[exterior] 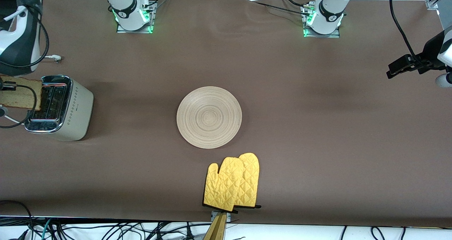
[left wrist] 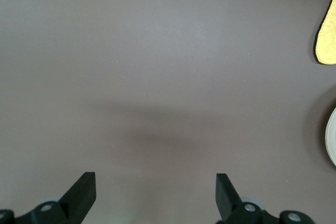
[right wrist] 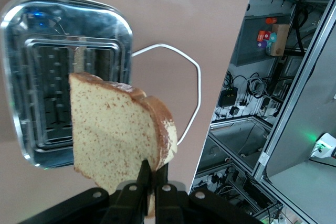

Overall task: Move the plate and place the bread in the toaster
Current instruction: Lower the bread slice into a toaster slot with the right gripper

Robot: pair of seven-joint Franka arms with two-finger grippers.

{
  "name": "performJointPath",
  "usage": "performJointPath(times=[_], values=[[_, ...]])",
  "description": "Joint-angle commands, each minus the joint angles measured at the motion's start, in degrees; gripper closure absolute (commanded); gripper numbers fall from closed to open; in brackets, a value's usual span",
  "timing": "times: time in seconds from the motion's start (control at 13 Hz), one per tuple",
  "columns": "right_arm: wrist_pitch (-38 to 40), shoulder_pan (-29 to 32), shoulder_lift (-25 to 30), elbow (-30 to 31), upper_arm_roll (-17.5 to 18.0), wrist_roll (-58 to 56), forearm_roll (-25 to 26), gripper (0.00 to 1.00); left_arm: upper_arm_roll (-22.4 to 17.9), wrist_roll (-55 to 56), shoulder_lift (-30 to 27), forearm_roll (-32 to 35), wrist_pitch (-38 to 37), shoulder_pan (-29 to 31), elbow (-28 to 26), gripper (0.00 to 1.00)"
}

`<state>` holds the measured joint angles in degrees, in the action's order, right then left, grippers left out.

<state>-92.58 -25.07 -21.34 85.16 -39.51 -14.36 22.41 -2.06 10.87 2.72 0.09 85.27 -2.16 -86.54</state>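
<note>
Bread (right wrist: pixel 118 129) hangs pinched in the right gripper (right wrist: pixel 149 179) – above the toaster (exterior: pixel 60 107), beside its slots. Left gripper (left wrist: pixel 155 192) waits, jaws apart.

I see the surface (exterior: pixel 317 127) covered in a matt brown cloth. The plate (exterior: pixel 209 117) is pale wood with ring grain. The toaster (exterior: pixel 58 107) has a glossy chrome top and matt cream sides. The bread (right wrist: pixel 118 132) looks porous and rough. The mitts (exterior: pixel 233 182) are quilted yellow fabric.

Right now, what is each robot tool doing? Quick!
Left tool: open, holding nothing, over bare table.
Right tool: shut on the bread slice, over the toaster.
</note>
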Motion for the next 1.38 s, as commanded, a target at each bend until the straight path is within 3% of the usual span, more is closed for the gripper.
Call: performJointPath(times=[0.0, 0.92, 1.31], values=[[-1.46, 1.43, -1.33, -0.43, 0.14, -1.11, 0.97, 1.0, 0.13, -1.2, 0.71, 0.88, -0.99, 0.14, 1.72, 0.0], [-5.77, 3.36, -6.52, 0.62, 0.4, -0.05, -0.26, 1.0, 0.13, -1.2, 0.8, 0.96, -0.99, 0.14, 1.72, 0.0], [-5.51, 2.92, -7.66, 0.8, 0.49, 0.21, -3.07, 1.0, 0.13, -1.2, 0.8, 0.96, -0.99, 0.14, 1.72, 0.0]])
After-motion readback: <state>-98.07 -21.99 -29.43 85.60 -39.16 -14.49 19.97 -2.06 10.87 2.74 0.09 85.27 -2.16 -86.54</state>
